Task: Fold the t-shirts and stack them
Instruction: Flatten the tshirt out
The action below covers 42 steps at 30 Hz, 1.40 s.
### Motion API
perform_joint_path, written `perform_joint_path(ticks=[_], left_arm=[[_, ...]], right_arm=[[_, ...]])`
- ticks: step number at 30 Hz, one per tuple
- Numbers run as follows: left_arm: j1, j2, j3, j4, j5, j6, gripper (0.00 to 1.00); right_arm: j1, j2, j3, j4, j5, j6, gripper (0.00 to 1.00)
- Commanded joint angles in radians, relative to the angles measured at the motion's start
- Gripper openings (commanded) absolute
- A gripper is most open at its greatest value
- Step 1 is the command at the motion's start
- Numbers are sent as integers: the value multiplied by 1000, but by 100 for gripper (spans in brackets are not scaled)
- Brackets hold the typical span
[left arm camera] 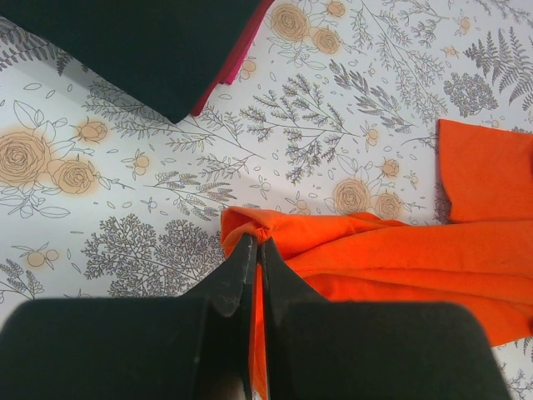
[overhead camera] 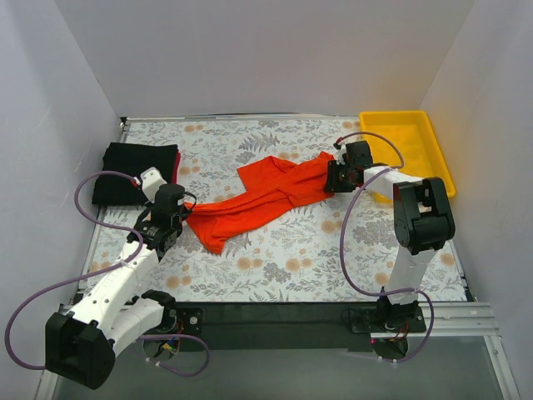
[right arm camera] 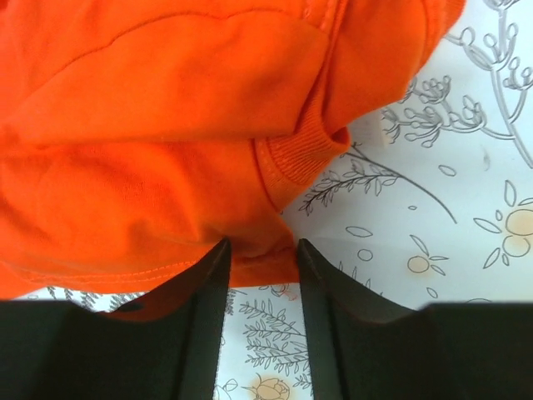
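Note:
A bright orange-red t-shirt (overhead camera: 266,196) lies crumpled and stretched across the middle of the table. My left gripper (overhead camera: 185,218) is shut on its lower left end; in the left wrist view the jaws (left arm camera: 255,242) pinch a bunch of the orange cloth (left arm camera: 400,258). My right gripper (overhead camera: 331,177) is at the shirt's upper right end. In the right wrist view it (right arm camera: 260,246) is open, with the shirt's (right arm camera: 150,142) edge lying between the fingertips near the ribbed collar (right arm camera: 296,158). A folded black shirt (overhead camera: 133,171) lies on a dark red one (overhead camera: 176,162) at the far left.
A yellow plastic tray (overhead camera: 391,115) stands at the far right, just behind the right arm. The black stack (left arm camera: 141,42) and its dark red edge (left arm camera: 237,58) show at the top of the left wrist view. White walls enclose the flowered table.

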Motion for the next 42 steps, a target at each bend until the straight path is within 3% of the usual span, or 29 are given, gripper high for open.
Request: perform_joint_path(ticks=[1,4,7,8,10,16,19,25,30,34,42], left_arm=[[-1,-13,8,12,-15,14,0],[-1,-16,9,12,-13,14,0],[1,-19,9,9,-19,15,0],[-1,-19,8,8,-21,15,0],[-1,-9,14,7,-27,15,0],[2,31,152,-1,-70,31,0],[16,124,333,39,-79,103,0],[31,382,849,51,-105,257,0],[36,481,1217,29,-114,336,0],[36,436,1293,9,-93,362,0],[36,108,1132,28,65,364,0]], right_arm=[[18,-17,-48,-30,-23,-30,36],[18,-23,-58,-33,-1,-32,29],[18,-35,-66,-31,7,-35,16],[20,-45,-71,-33,11,-35,7],[20,-87,-71,-34,22,-37,1],[18,-261,52,-135,105,-41,1],[15,-327,214,-203,155,-46,1],[-17,-364,614,-281,206,-63,1],[-39,-422,780,-283,224,-95,1],[-43,-526,801,-275,264,-145,1],[-42,-793,699,-220,287,-262,1]])
